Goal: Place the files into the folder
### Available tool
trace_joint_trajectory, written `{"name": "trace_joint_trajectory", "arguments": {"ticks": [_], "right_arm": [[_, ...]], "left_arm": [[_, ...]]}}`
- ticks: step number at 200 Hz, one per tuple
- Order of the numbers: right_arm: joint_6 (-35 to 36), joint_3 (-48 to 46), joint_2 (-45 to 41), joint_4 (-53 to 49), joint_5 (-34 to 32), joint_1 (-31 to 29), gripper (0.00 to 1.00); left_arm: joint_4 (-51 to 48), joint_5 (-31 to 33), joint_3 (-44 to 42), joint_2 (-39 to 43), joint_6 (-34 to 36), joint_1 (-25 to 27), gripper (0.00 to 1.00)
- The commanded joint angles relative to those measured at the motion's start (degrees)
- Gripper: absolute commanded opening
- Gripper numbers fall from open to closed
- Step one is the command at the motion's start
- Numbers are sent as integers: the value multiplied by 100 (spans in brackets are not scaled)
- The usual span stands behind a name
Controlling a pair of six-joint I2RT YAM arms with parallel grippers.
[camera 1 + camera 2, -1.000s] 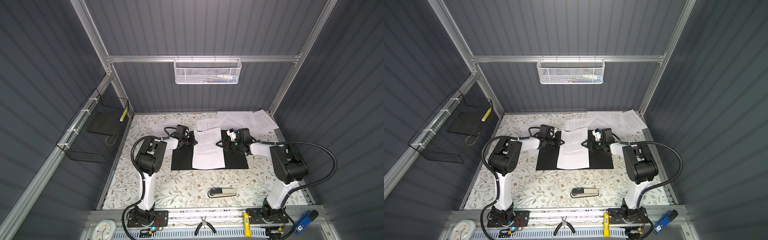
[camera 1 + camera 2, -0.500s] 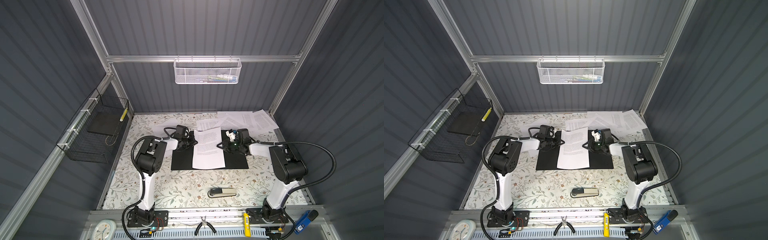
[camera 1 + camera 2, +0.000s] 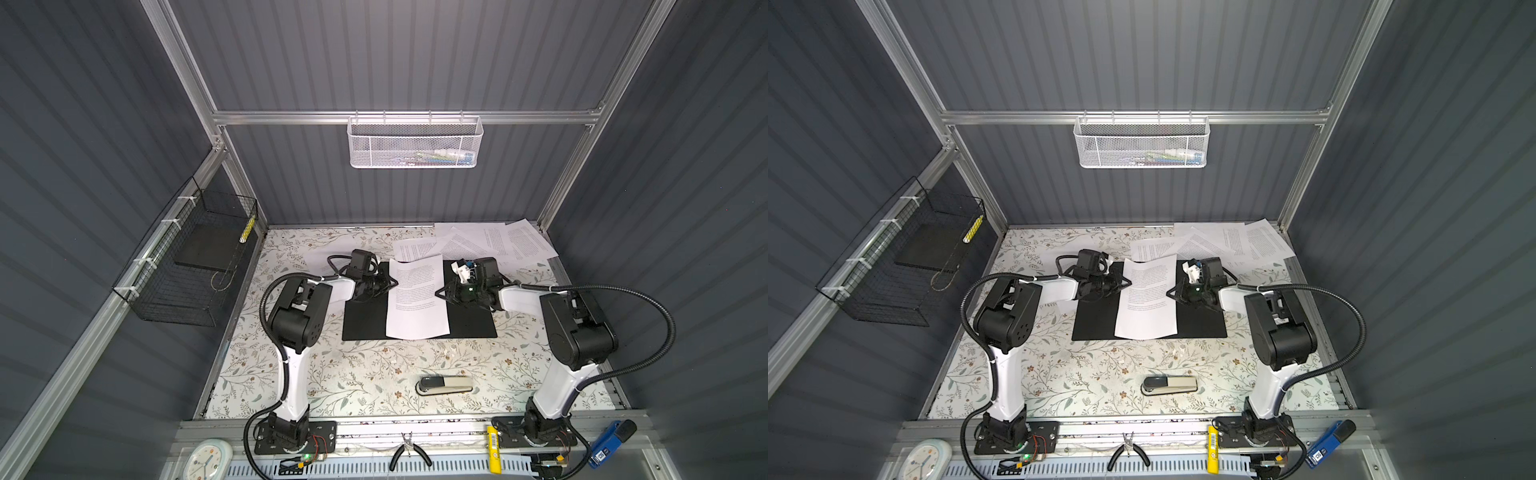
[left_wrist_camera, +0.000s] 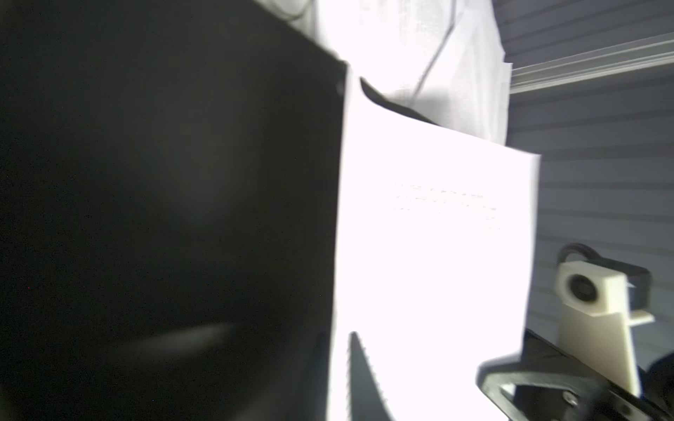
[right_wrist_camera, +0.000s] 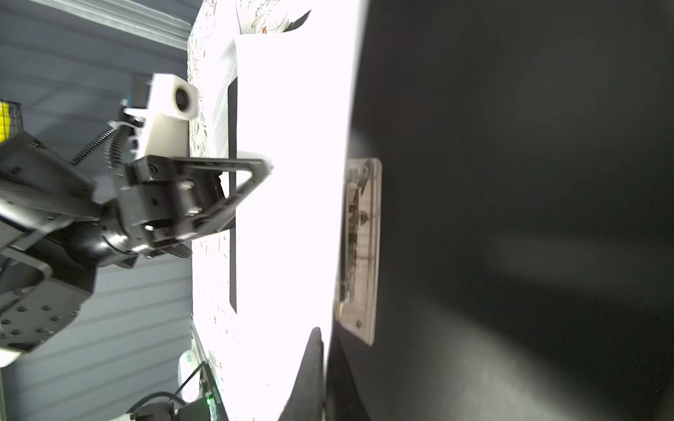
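While the black folder (image 3: 365, 322) lies open and flat on the flowered table (image 3: 332, 374), one printed sheet (image 3: 417, 299) rests across the folder's middle. The right end effector (image 3: 438, 293) is closed, pinching the sheet's edge over the folder's right half. The right wrist view shows the paper there lifted off the black surface. The left end effector (image 3: 390, 284) meets the opposite edge over the folder's left half; whether its jaws are parted or gripping, I cannot tell. More sheets (image 3: 498, 245) lie scattered behind the folder's right corner. A stapler (image 3: 444, 384) sits well in front of the folder.
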State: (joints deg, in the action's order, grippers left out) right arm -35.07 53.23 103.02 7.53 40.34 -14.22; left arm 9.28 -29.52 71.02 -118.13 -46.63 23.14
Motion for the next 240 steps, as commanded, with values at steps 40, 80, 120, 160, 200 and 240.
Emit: {"name": "trace_joint_trajectory", "arguments": {"ticks": [40,80,120,160,200,240], "right_arm": [[1563,1117,-413,-2877,-1341,440,0],[2163,1492,-248,-3379,-1799,683,0],[2633,1890,-90,-3902,-2304,726,0],[2876,1949,-90,-4072,-2423,754,0],[3094,1940,-28,-4163,-2624,763,0],[3155,1935,-29,-4161,-2699,771,0]], "left_arm": [[-1196,328,-462,2823,588,-55,100],[-2405,1281,-591,4468,1301,-55,100],[-3207,2102,-866,5342,2231,99,100],[-2334,1991,-1846,5786,2105,186,100],[-3048,1746,-1244,5436,2401,187,100],[-3220,1729,-1153,5481,2768,365,100]]}}
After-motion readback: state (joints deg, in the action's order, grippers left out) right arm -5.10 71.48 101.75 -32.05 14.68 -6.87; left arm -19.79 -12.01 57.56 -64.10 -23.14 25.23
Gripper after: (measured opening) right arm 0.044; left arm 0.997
